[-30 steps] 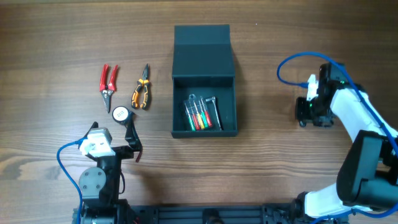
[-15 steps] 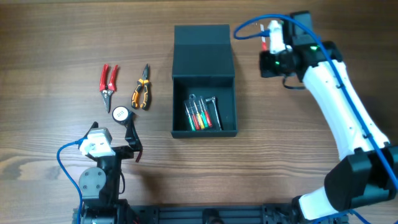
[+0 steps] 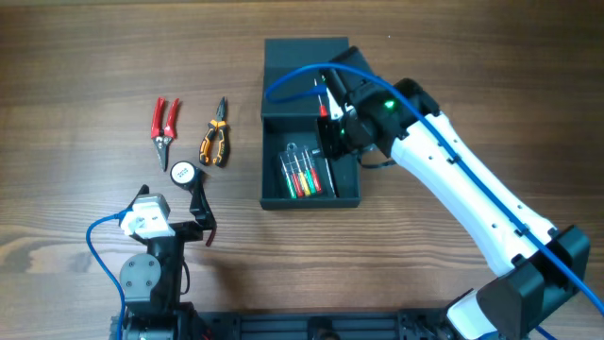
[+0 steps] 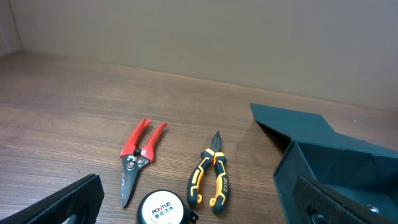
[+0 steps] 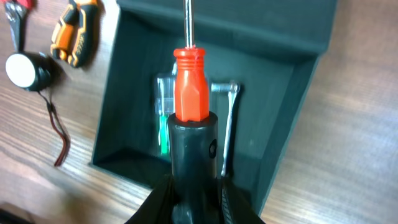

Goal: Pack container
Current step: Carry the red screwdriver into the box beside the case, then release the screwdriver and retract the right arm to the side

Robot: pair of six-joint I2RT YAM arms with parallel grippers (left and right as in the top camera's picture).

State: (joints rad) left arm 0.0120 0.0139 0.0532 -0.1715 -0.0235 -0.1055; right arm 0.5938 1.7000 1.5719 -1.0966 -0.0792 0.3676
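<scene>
The dark teal container [image 3: 311, 200] stands open at the table's middle, its flap lid [image 3: 307, 66] laid back. Several screwdrivers [image 3: 302, 172] with coloured handles and a metal wrench lie inside. My right gripper [image 3: 332, 118] is above the container's back half, shut on a screwdriver [image 5: 191, 93] with a red and black handle, its shaft pointing toward the lid. The right wrist view looks down into the container [image 5: 283, 155] past my right gripper [image 5: 191, 199]. My left gripper [image 3: 201, 212] is open and empty at the front left, apart from the container [image 4: 323, 168].
Red shears [image 3: 164, 121], orange-black pliers [image 3: 214, 137] and a round tape measure [image 3: 184, 173] lie left of the container. In the left wrist view they are the shears [image 4: 138, 155], pliers [image 4: 211, 177] and tape measure [image 4: 163, 208], just ahead of the open left gripper [image 4: 205, 211].
My right arm has swung from the right side of the table to over the open container, carrying the screwdriver. The left arm has not moved.
</scene>
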